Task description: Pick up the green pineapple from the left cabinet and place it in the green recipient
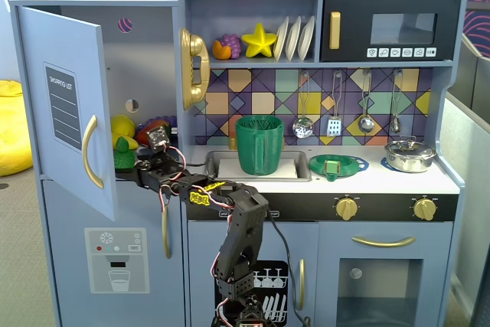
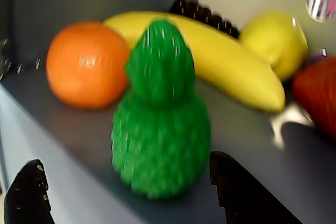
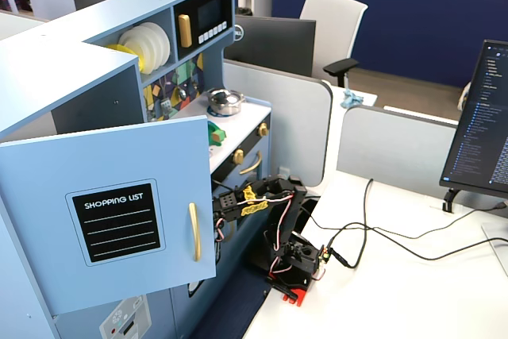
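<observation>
The green pineapple (image 2: pixel 160 124) stands upright near the front edge of the shelf in the left cabinet; it also shows in a fixed view (image 1: pixel 124 153). The cabinet door (image 1: pixel 65 105) with the shopping-list panel is swung open and also shows in the other fixed view (image 3: pixel 119 212). My gripper (image 2: pixel 126 160) is open, its black fingertips (image 2: pixel 32 184) either side of the pineapple's base and slightly short of it, not touching. In a fixed view my gripper (image 1: pixel 132 169) reaches into the cabinet. The green recipient (image 1: pixel 259 145) stands in the sink.
An orange (image 2: pixel 86 64), a banana (image 2: pixel 226 59), a lemon (image 2: pixel 275 38), a strawberry (image 2: pixel 317 95) and dark grapes (image 2: pixel 205 14) crowd the shelf behind the pineapple. A flat green dish (image 1: pixel 334 165) and a metal pot (image 1: pixel 409 155) sit on the counter.
</observation>
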{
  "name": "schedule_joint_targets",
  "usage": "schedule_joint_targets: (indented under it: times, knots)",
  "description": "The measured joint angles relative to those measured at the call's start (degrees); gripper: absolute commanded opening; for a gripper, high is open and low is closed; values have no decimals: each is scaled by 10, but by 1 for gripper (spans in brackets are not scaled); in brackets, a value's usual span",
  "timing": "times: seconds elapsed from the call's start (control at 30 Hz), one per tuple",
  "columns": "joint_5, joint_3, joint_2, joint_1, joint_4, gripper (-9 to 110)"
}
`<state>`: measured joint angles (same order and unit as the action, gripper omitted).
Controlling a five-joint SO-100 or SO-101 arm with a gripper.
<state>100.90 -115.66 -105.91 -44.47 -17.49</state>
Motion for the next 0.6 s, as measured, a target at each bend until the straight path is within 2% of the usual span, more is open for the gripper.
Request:
schedule_joint_targets:
  times: [0.27, 0.6]
  knots:
    - [-4, 17, 31, 19, -25, 34]
    - [-59, 18, 47, 23, -52, 33]
